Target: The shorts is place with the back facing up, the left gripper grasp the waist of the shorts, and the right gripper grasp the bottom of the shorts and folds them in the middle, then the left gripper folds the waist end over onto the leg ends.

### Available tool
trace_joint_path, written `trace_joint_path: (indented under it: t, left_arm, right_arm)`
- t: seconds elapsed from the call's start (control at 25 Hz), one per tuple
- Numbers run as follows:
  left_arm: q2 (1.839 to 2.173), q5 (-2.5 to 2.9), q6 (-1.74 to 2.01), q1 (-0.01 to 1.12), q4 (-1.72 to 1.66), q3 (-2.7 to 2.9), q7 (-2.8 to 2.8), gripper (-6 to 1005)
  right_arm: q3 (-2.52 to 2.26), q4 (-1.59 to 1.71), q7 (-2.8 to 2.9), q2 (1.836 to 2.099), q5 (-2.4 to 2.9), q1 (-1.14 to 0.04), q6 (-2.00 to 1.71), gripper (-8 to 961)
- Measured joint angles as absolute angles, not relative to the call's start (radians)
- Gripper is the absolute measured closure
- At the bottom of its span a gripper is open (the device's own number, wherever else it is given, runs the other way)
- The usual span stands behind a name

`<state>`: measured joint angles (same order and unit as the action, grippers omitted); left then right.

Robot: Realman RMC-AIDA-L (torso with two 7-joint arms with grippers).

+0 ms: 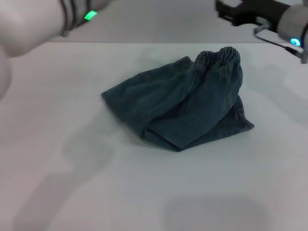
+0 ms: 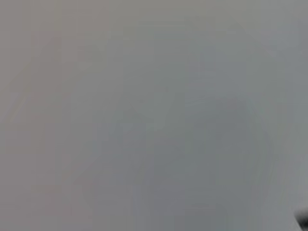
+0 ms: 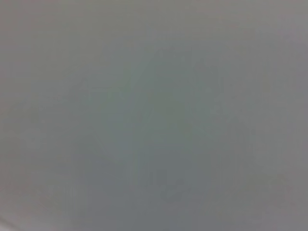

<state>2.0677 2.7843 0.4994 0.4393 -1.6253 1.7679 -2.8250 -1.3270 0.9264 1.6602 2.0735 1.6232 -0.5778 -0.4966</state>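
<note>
Nearest the camera, the pale grey bench [image 1: 144, 192] is bare. At its centre lie the blue faded denim shorts [image 1: 178, 106], crumpled in a loose heap, gathered elastic waist toward one o'clock. They look soft, limp and light; best gripped at the thick waistband. The white left arm sits at eleven o'clock, its pincer unseen. The black right pincer [image 1: 231, 12] sits at one o'clock; its state cannot be told.

No words, numbers or signs can be read anywhere here, not even on the crumpled shorts [image 1: 180, 106].
</note>
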Motion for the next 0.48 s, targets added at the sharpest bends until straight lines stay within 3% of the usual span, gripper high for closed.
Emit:
trace_joint_path:
  t: [0.16,0.48]
  left_arm:
    - [2.065,2.682,0.226,0.317,-1.614,1.739,-2.829,153]
    - [2.062,2.538,-0.002,0.235,-1.535,1.707,-2.828,154]
  right_arm:
    - [-1.389,0.922,1.658,2.073,1.629,-0.608,-0.521,352]
    - [-1.417,0.861,1.675,2.072,1.669,-0.616,-0.544,352]
